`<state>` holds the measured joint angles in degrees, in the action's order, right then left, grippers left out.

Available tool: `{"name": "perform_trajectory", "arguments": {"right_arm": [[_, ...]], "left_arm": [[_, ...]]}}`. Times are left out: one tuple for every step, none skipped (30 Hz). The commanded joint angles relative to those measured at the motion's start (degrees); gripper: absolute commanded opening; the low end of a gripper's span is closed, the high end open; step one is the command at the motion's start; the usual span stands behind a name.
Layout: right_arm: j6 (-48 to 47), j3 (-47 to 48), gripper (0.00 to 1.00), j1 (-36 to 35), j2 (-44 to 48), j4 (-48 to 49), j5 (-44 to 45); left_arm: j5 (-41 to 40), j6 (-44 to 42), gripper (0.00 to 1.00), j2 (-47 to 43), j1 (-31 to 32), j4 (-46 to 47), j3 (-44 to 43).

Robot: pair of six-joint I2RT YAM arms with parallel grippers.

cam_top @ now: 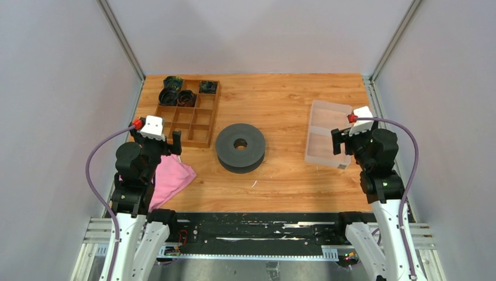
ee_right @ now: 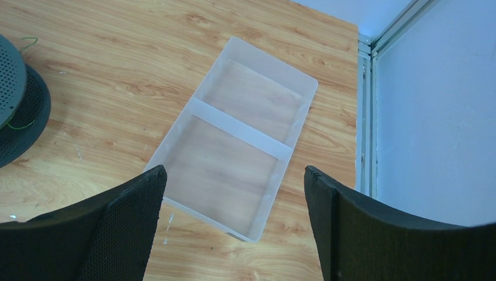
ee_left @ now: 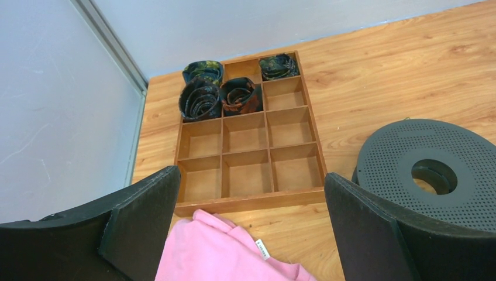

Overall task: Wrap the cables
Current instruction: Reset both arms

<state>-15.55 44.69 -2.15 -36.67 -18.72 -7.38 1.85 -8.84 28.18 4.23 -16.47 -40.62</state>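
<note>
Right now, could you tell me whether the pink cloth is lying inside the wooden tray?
No, the pink cloth lies on the table, just outside the near wall of the tray.

Bottom corners, left arm (cam_top: 133,170) and right arm (cam_top: 380,170): white links, black joints, purple hoses (cam_top: 92,159), red-capped white wrist boxes (cam_top: 154,125). Matte black on left gripper (ee_left: 250,178) and right gripper (ee_right: 234,172).

Left gripper (ee_left: 251,175) wide open; right gripper (ee_right: 234,170) open; both hovering.

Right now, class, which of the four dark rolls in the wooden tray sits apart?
The roll in the far right corner of the tray: alone in the right column; the other three sit left and middle.
</note>
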Motion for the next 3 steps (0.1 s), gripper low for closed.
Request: {"name": "perform_trajectory", "arguments": {"right_arm": [[-0.61,-0.43,0.86,0.92,0.27,0.81,0.00],[-0.62,-0.38,0.87,0.92,0.28,0.67,-0.01],[-0.66,-0.38,0.87,0.92,0.36,0.67,-0.15]], "left_arm": [[-0.53,-0.73,0.98,-0.06,-0.36,0.56,-1.13],[-0.53,-0.73,0.98,-0.06,-0.36,0.56,-1.14],[-0.45,-0.74,0.98,-0.06,-0.36,0.57,-1.08]]}}
